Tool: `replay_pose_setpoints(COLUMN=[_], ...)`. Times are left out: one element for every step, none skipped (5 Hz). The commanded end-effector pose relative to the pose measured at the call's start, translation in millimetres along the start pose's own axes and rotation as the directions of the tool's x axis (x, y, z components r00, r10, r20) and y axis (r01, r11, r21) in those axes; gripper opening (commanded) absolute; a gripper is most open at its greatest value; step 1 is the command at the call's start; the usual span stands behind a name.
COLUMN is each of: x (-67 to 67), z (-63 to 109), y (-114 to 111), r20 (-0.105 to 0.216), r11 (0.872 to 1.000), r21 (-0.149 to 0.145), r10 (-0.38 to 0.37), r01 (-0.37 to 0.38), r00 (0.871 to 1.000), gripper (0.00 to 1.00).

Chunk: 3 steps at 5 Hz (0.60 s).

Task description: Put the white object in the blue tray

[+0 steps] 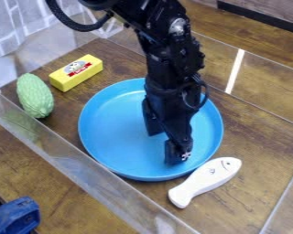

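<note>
Nearest, at the bottom left corner, a hard blue plastic part lies at the table's near edge. To the right of it, on the brown wooden tabletop (pixel 265 101), rests the small glossy white fish-shaped toy (pixel 204 181), just outside the near right rim of the large round shallow blue plastic tray (pixel 106 137). The toy is not in the tray yet. Its long axis runs diagonally, head end with the tiny dark marks pointing far and right, tail end near and left.

Just beyond the toy hangs the black robot gripper (pixel 179 155), pointing steeply down over the tray's near right part, close above its floor. Its fingers are dark and overlap in this view; they seem to stand apart and hold nothing. The toy lies near and slightly right of the gripper, just across the rim. So the coming move probably calls for a short shift toward the near side, clearing the rim, with the fingers set across the toy's slim body rather than along it.

Farther left sit a green oval textured object (pixel 36 95) and, beyond it, a yellow rectangular block (pixel 74 72), both well clear.
</note>
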<state>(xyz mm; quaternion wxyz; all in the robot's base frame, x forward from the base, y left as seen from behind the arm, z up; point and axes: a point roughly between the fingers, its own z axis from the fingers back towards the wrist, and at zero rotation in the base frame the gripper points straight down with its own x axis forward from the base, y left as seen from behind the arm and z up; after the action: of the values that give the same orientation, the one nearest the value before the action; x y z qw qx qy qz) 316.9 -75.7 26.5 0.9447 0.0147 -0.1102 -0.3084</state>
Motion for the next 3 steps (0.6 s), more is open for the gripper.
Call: replay_pose_setpoints(x=[2.8, 1.5, 0.9], z=[2.7, 1.5, -4.1], y=[4.1, 3.1, -0.8], r20=[0.036, 0.052, 0.067], r11=[1.000, 1.000, 1.000], r21=[0.010, 0.008, 0.006], r10=[-0.002, -0.003, -0.008], r01=[0.001, 0.002, 0.007], r00=[0.999, 0.999, 0.998], gripper=[1.00, 1.00, 1.00])
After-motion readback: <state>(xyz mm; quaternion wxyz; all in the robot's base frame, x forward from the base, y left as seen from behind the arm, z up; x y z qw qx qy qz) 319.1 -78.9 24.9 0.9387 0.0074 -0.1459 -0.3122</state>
